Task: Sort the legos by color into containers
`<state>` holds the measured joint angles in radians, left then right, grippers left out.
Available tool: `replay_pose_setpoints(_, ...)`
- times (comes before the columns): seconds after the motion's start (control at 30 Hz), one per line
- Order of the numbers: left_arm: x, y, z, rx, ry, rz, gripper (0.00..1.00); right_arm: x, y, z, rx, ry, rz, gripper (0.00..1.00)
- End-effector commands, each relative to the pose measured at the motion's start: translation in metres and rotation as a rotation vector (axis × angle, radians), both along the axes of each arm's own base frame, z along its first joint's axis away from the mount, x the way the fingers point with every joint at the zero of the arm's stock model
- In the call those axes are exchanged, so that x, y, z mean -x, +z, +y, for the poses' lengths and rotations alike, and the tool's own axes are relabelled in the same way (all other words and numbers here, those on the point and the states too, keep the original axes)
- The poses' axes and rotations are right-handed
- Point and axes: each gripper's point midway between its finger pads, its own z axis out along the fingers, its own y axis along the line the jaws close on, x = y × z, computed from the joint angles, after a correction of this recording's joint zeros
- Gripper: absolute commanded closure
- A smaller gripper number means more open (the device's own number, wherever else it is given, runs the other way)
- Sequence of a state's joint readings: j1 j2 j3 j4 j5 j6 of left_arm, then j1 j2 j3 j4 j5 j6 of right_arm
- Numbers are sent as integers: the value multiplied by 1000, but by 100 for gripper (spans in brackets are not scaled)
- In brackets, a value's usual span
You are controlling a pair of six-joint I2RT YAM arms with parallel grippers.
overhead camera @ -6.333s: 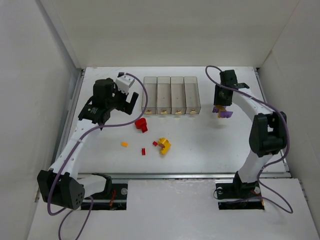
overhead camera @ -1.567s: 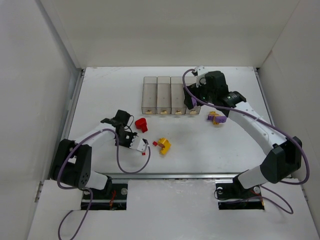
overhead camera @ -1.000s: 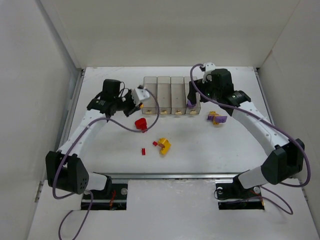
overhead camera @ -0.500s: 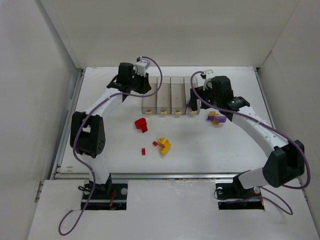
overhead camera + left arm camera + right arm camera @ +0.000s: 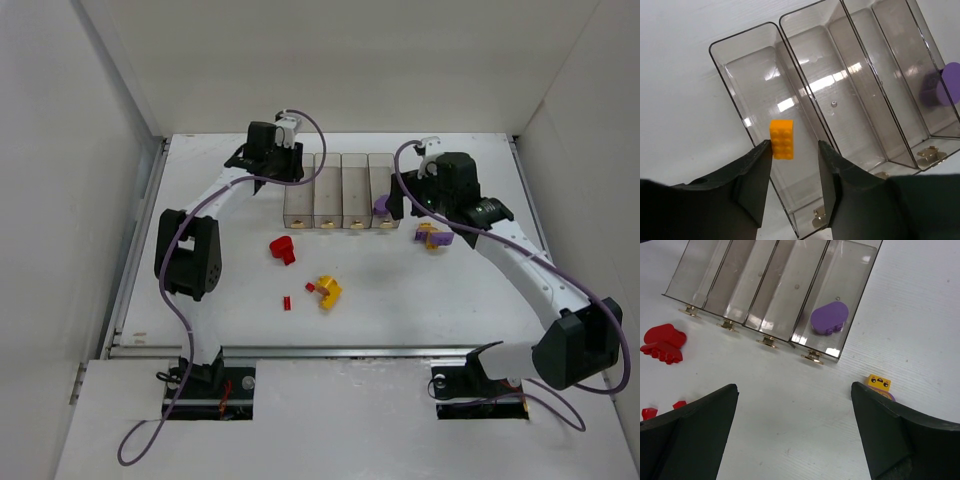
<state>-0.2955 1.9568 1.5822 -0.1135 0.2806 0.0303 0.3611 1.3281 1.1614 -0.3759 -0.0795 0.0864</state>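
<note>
My left gripper (image 5: 287,166) hovers over the leftmost of the four joined clear containers (image 5: 343,190). In the left wrist view its jaws stand apart, so the left gripper (image 5: 795,150) is open. A small orange lego (image 5: 782,139) sits at the tip of the left finger (image 5: 757,165), with a gap to the other finger, above that bin's floor (image 5: 755,80). A purple lego (image 5: 829,318) lies in the rightmost bin. My right gripper (image 5: 795,405) is wide open over bare table in front of the bins. A purple-and-yellow lego (image 5: 879,383) lies beside its right finger.
A red lego cluster (image 5: 283,248) lies in front of the bins. Nearer the arms sit a yellow cluster (image 5: 328,291) and two small red bits (image 5: 287,302). White walls enclose the table on the left, back and right.
My left arm swung from the table's left side to above the leftmost bin, and its jaws parted from the orange lego. My right gripper drew back slightly from the rightmost bin.
</note>
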Motion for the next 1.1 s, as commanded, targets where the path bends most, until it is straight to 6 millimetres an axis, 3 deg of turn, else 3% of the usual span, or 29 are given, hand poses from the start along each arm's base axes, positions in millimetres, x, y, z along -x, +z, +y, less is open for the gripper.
replay_pose_setpoints(0.0, -6, 15, 3, -11, 19, -51, 60, -2, 13, -3, -22, -8, -51, 0)
replay_pose_setpoints(0.1, -4, 13, 4, -14, 19, -42, 52, 0, 12, -3, -19, -8, -43, 0)
replay_pose_setpoints(0.33, 4, 14, -14, -13, -73, -54, 50, 3, 17, -5, -15, -3, -55, 0)
replay_pose_setpoints(0.47, 3, 12, -9, -30, -51, -49, 39, 4, 20, -5, -18, -3, -64, 0)
replay_pose_setpoints(0.6, 3, -8, -2, -72, -19, 2, 39, 8, 23, -6, -22, -4, -72, 0)
replay_pose_setpoints(0.7, 6, -10, -4, -78, -50, 7, 28, 11, 17, -6, -20, 5, -54, 0)
replay_pose_setpoints(0.8, 6, -10, -4, -78, -50, 7, 32, 12, 20, -6, -23, 5, -62, 0)
replay_pose_setpoints(0.87, 7, 2, -5, -66, -57, -14, 32, 12, 20, -6, -23, 5, -62, 0)
replay_pose_setpoints(0.93, 9, 9, -6, -58, -64, -24, 37, 13, 24, -7, -26, 5, -71, 0)
replay_pose_setpoints(0.97, 9, 14, -6, -62, -70, -38, 46, 13, 24, -7, -26, 5, -71, 0)
replay_pose_setpoints(1.0, 12, 26, -9, -62, -83, -65, 58, 13, 24, -7, -26, 5, -71, 0)
replay_pose_setpoints(1.03, 12, 34, -8, -78, -99, -95, 97, 14, 21, -7, -22, 5, -61, 0)
replay_pose_setpoints(1.07, 13, 44, -8, -73, -98, -113, 100, 16, 25, -7, -25, 5, -69, 0)
